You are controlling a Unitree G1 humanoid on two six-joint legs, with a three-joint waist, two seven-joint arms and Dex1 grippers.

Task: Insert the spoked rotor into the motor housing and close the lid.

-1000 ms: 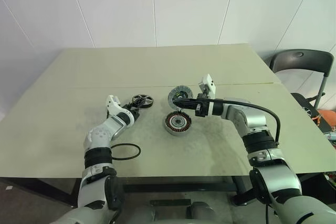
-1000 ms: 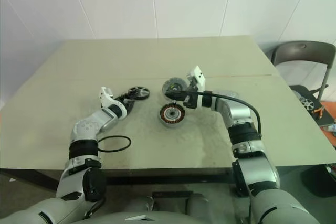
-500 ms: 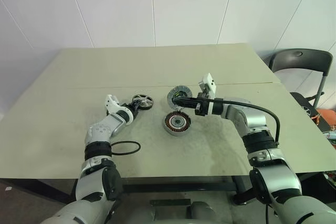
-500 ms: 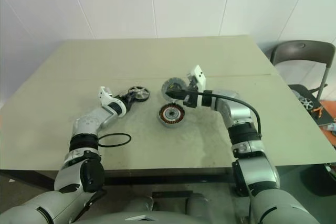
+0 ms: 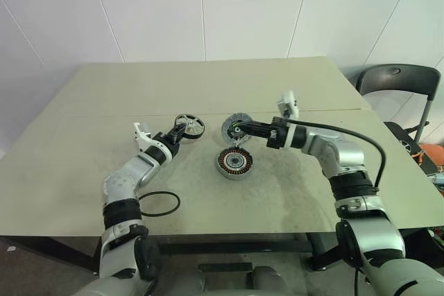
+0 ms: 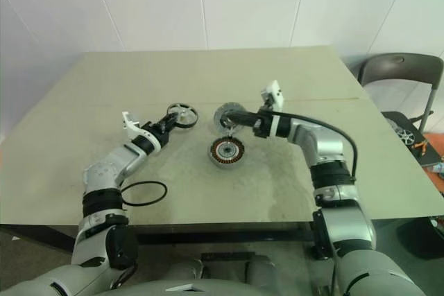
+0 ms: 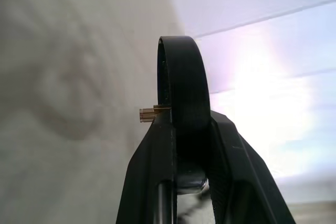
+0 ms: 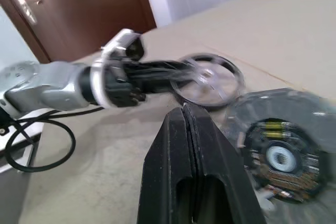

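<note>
Thin dark-rimmed spoked rotor [image 5: 189,126] in left hand [image 5: 176,136]

Dark-rimmed spoked rotor [image 5: 189,126] with silver spokes; copper-ringed motor housing [image 5: 234,162]; grey lid [image 5: 236,128]; beige tabletop [image 5: 291,192].

rotor [image 5: 189,126]: matt black rim, shiny metal spokes
housing [image 5: 235,162]: bright metal rim, copper windings
table [image 5: 208,88]: matt, scuffed, dull beige
cable [image 5: 159,204]: thin, black
</note>
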